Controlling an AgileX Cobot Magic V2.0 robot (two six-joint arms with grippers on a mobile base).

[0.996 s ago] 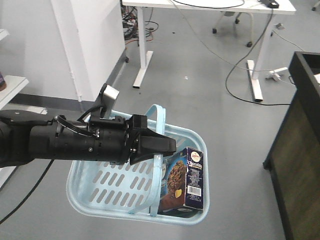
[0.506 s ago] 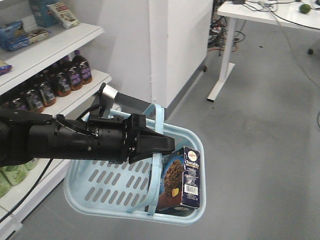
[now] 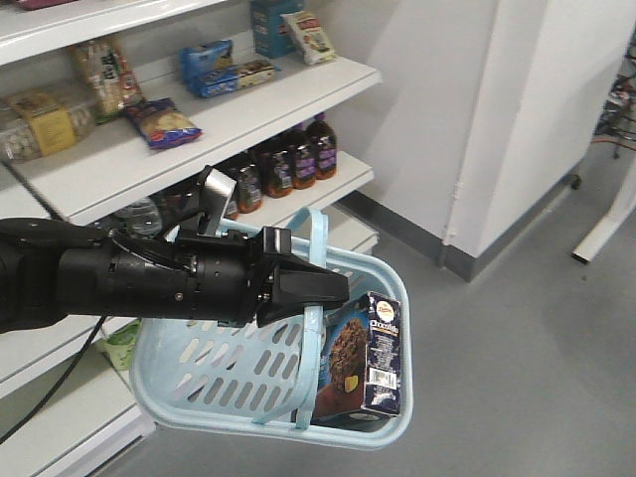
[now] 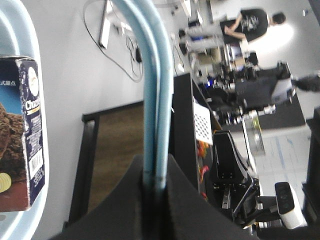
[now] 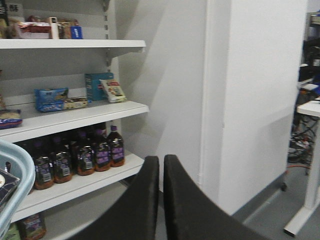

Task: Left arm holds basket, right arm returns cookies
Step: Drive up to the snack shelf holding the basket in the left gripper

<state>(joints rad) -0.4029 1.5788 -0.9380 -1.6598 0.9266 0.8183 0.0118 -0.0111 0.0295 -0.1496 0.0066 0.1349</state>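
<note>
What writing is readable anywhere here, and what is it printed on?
"Choco..." in white on the cookie box in the basket; remaining letters blurred.
Barcode digits and round logo on that box: too small to read.
Labels on the shelf packets and bottles: blurred, unreadable.

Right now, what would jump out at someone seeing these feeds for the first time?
The big black left arm fills the front view, its claw clamped on the handle of a light blue basket hanging over the grey floor. A dark cookie box stands upright in the basket's right end. Behind, white shelves carry snack packets and a row of dark bottles.
</note>
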